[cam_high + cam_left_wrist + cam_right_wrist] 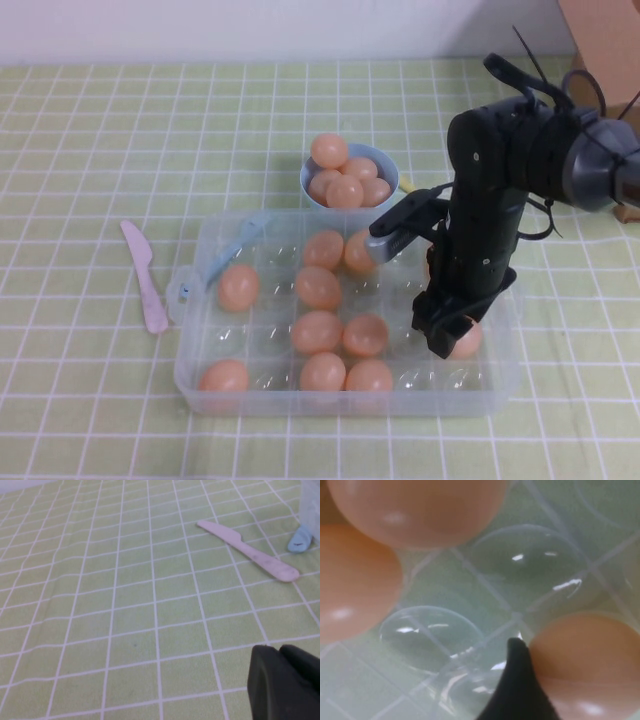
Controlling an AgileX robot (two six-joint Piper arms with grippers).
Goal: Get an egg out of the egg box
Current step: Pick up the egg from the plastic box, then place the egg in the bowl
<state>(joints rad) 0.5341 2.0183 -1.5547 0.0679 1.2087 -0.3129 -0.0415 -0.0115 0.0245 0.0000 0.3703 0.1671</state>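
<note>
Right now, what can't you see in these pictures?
- High view: the right gripper hides most of the egg in the egg box; grip unclear.
- Right wrist view: one finger shows; the other is cut off.
- Left wrist view: the left gripper is cut off at the corner.

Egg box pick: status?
Right gripper down in the egg box, at the egg by its right wall; grip unconfirmed. Left gripper parked raised over cloth, off to the left. Nothing blocking.
</note>
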